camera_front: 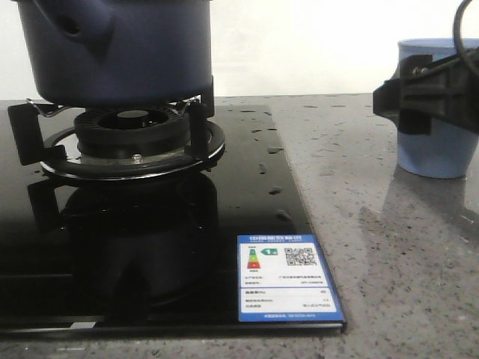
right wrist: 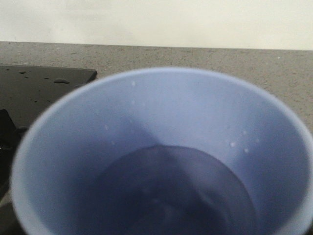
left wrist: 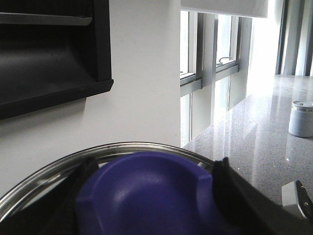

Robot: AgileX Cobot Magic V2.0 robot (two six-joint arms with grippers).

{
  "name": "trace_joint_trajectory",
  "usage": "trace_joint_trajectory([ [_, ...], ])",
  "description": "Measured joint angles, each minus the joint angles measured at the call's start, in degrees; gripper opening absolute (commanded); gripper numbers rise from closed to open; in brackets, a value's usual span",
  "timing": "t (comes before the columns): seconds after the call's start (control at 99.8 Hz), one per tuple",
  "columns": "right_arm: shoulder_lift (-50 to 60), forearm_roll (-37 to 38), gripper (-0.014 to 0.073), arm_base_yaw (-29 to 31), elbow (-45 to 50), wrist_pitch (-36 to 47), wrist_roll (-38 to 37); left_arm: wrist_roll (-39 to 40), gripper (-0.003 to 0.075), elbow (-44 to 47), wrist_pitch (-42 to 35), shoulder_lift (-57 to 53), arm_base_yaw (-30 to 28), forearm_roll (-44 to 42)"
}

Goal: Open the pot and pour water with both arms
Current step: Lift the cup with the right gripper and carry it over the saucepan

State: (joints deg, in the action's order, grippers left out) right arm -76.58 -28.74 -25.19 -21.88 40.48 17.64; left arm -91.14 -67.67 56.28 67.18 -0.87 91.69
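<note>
The dark navy pot stands on the gas burner at the back left, its top out of the front view. In the left wrist view my left gripper is shut on the blue lid knob, a black finger on each side, with the lid's metal rim behind it. My right gripper is round the light blue cup, which stands on the counter at the right. The right wrist view looks down into the cup, which holds water; the fingers are hidden there.
The black glass hob has water drops and an energy label at its front right corner. Grey speckled counter lies to the right. The left wrist view shows a dark hood, windows and a small pale jar.
</note>
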Motion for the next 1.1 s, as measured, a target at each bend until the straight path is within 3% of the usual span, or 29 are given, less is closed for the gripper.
trace_joint_trajectory([
  [0.1, -1.6, 0.8, 0.0392, 0.0, -0.2, 1.6, -1.5, 0.0, 0.027, 0.0, 0.4, 0.0, 0.0, -0.1],
  [0.291, -2.3, 1.3, 0.0319, 0.0, -0.2, 3.3, -2.1, 0.0, 0.027, 0.0, 1.2, 0.0, 0.0, -0.1],
  [0.591, -2.4, 2.5, 0.0318, 0.0, -0.2, 5.3, -2.3, 0.0, 0.0269, 0.0, 1.3, 0.0, 0.0, -0.1],
  [0.832, 0.4, 14.6, 0.0318, -0.1, -0.3, 8.5, -2.3, 0.0, 0.0267, 0.0, 0.7, -0.1, 0.0, -0.1],
  [0.972, 5.0, 16.5, 0.0318, -0.1, -2.8, 4.8, -2.3, 0.0, 0.0266, 0.0, 0.4, -0.3, 0.0, -0.1],
  [1.103, 8.5, 20.7, 0.0318, -0.1, -8.1, -3.9, -2.2, 0.9, 0.0265, 0.0, -0.8, -0.4, 0.0, -0.1],
])
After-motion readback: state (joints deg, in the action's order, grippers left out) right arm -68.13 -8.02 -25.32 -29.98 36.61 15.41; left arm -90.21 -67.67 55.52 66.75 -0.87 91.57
